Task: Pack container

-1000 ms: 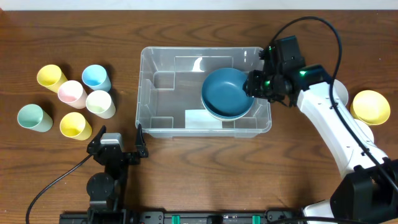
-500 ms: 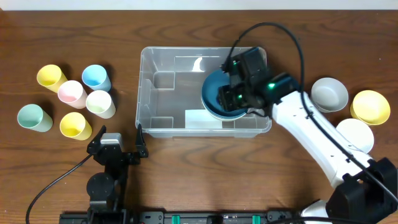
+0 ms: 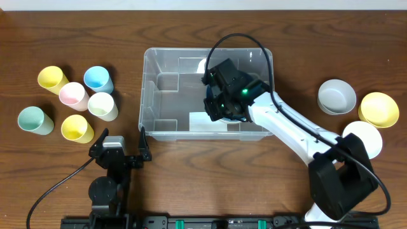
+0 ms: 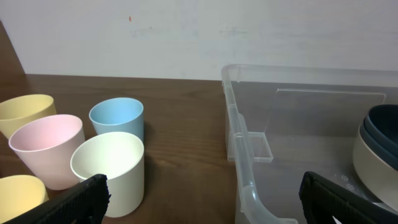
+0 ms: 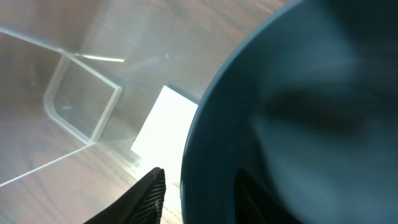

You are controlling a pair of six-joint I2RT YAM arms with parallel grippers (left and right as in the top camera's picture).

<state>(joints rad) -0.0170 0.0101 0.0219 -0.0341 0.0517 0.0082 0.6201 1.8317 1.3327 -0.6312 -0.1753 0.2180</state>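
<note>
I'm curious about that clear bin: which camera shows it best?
Overhead: almost the whole container shows from above. Left wrist catches only one corner and wall; right wrist only some floor and the pale label.

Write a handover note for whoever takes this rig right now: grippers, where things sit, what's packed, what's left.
Left gripper: open, empty, raised above the table near the container's front-left corner.
Right gripper: inside the container, jaws straddling the rim of the dark blue bowl; whether it grips cannot be told.
Done: that bowl is in the container, stacked with others.
Left: six cups on the left-arm side; grey bowl, yellow bowl and white bowl on the right-arm side, all outside on the table.
</note>
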